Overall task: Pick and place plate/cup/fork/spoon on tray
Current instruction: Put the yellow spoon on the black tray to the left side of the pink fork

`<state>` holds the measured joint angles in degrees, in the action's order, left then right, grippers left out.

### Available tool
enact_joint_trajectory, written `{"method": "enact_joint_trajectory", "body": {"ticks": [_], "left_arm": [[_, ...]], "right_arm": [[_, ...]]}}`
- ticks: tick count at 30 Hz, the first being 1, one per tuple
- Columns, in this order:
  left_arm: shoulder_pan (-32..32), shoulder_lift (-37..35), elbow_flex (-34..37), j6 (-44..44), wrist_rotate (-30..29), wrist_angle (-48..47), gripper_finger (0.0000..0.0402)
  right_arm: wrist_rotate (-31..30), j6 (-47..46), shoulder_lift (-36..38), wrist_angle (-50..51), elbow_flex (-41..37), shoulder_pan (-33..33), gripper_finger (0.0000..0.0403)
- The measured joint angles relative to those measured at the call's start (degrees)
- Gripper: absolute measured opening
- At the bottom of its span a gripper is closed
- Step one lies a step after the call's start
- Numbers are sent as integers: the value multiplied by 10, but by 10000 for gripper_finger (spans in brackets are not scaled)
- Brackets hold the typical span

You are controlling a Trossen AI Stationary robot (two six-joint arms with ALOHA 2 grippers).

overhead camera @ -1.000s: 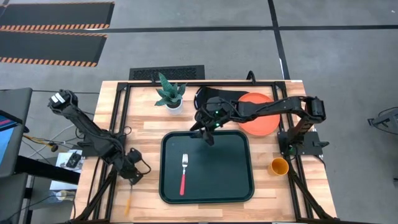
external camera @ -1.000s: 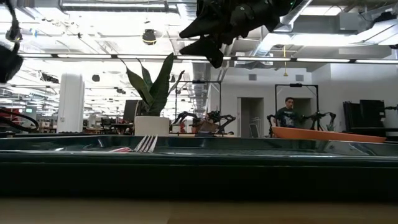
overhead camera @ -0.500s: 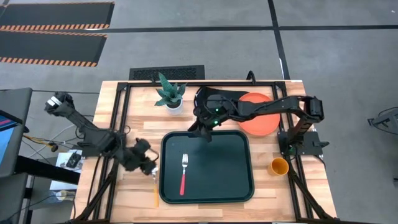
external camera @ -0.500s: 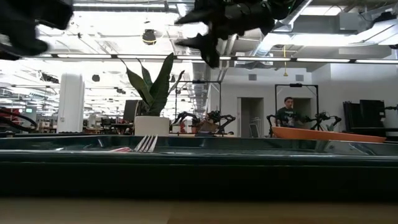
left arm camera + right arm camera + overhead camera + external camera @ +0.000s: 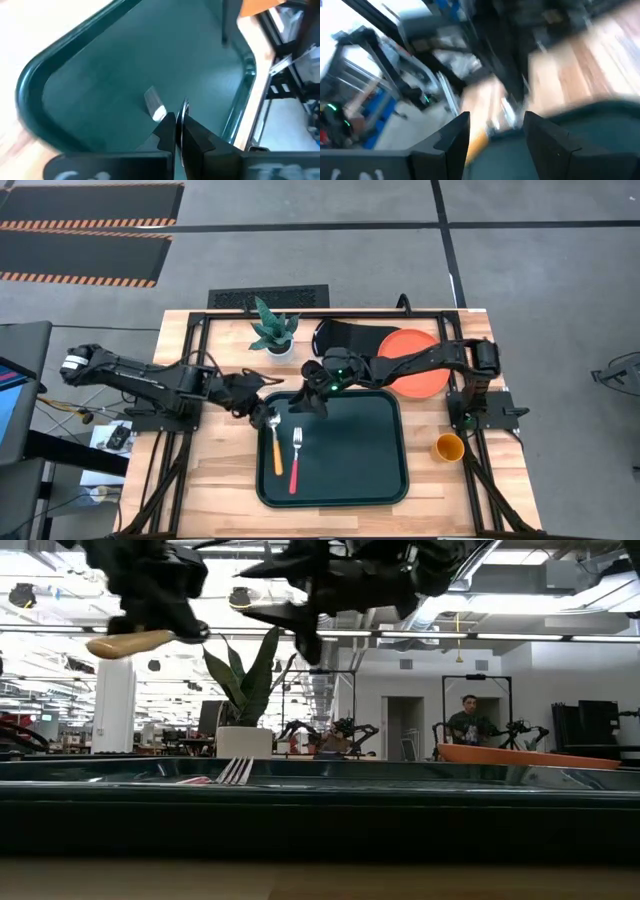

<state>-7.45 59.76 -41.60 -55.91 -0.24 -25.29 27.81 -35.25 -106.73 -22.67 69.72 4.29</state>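
My left gripper (image 5: 266, 417) is shut on the spoon (image 5: 277, 455), which has an orange-yellow handle, above the left part of the dark green tray (image 5: 350, 450). In the low view the spoon's handle (image 5: 130, 643) hangs in the air. The red-handled fork (image 5: 295, 460) lies flat on the tray just right of the spoon. My right gripper (image 5: 303, 402) is open and empty above the tray's far left corner. The orange-red plate (image 5: 415, 360) lies at the far right, its left edge on a black mitt. The cup (image 5: 448, 447) stands on the table right of the tray. My left gripper pinches the spoon between its two fingers at the silver end (image 5: 184, 107), by the bowl. The fingers come from the table's left, slanting down. The orange handle (image 5: 278, 460) sticks out toward the table's near edge. The spoon is lifted clear above the tray, about level.
A potted plant (image 5: 273, 330) stands beyond the tray's far left corner. The black mitt (image 5: 345, 337) lies at the far edge beside the plate. Bare wood shows left of the tray (image 5: 215, 470). A person (image 5: 462, 720) stands far off in the room.
My left gripper has swung from the table's near left toward the right and far side, carrying the spoon up off the table and over the tray's left part. My right gripper has shifted a little toward the table's left, staying open.
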Motion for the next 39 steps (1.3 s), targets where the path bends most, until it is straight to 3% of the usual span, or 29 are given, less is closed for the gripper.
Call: {"method": "enact_joint_trajectory", "body": {"ticks": [8,17,26,31,39], "left_arm": [[28,32,0,63,72,86,0],[27,44,0,85,79,131,0],[27,44,0,95,79,146,0],[27,44,0,96,79,144,0],[27,44,1,95,75,142,0]], "right_arm": [[-1,-38,-36,-72,3,0,209],[-1,-34,-44,-73,6,-5,206],[-2,-18,-44,-68,6,-9,171],[-3,-18,-43,-66,6,-9,129],[2,-18,-43,-60,6,-9,12]]}}
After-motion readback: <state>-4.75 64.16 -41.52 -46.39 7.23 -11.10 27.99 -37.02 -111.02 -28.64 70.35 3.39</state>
